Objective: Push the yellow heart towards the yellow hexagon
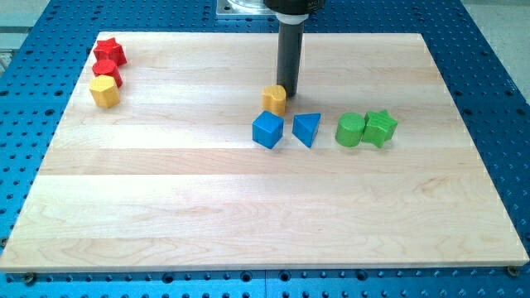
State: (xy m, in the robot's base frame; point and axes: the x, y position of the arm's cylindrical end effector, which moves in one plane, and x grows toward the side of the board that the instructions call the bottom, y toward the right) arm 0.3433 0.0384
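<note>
Right now the yellow heart (275, 99) sits near the worktop's (248, 223) middle, toward the view's top, with my tip (290, 93) touching its right edge. No gripper here: just a plain rod. Just below the heart lies the blue cube (267, 130), with a blue triangle (306, 129) beside it and two green blocks (366, 129) further right. Well apart at the top left, the yellow hexagon (104, 91) sits below two red blocks (108, 62).
</note>
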